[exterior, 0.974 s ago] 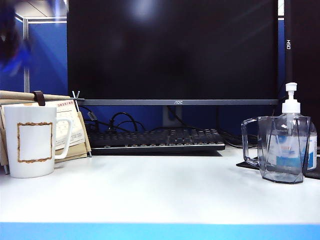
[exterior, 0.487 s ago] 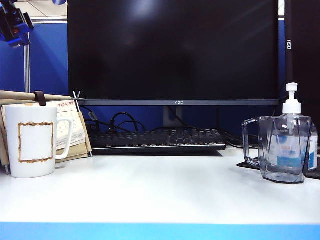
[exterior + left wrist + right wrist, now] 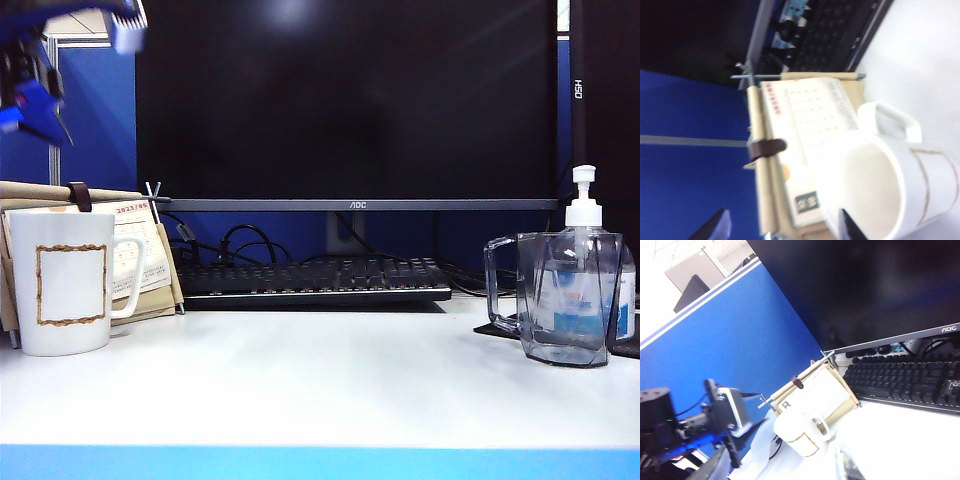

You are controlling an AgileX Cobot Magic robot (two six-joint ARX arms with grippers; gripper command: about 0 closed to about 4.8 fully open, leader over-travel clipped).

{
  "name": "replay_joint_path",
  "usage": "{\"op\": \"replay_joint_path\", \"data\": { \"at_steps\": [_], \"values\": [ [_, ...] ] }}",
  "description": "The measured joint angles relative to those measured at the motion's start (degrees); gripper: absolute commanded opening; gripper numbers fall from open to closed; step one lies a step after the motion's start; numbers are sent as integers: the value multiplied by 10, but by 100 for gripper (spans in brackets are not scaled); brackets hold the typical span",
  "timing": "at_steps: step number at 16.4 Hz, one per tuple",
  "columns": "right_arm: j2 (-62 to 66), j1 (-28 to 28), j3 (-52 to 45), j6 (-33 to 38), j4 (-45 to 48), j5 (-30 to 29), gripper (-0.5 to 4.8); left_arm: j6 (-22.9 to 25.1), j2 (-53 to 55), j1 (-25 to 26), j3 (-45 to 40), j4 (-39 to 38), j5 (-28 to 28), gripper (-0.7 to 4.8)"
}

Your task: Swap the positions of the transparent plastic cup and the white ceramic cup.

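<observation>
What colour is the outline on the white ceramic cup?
Brown-gold, on the white ceramic cup; clearest in the exterior view.

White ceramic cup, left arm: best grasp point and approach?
Judging by pose: pinch the rim wall of the white ceramic cup from above. It stands upright, mouth open, handle toward the keyboard. The left gripper, open, is above it; the calendar crowds its back.
</observation>
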Motion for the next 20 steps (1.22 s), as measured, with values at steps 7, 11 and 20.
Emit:
{"op": "replay_joint_path", "data": {
  "at_steps": [7, 11, 20],
  "values": [
    [1, 0, 0, 2, -16, 0, 273, 2, 42, 0, 0, -26, 3, 310],
    [0, 0, 0, 2, -16, 0, 273, 12, 52, 0, 0, -35, 13, 310],
    [1, 0, 0, 2, -16, 0, 273, 16, 135, 20, 0, -2, 28, 209]
  ]
}}
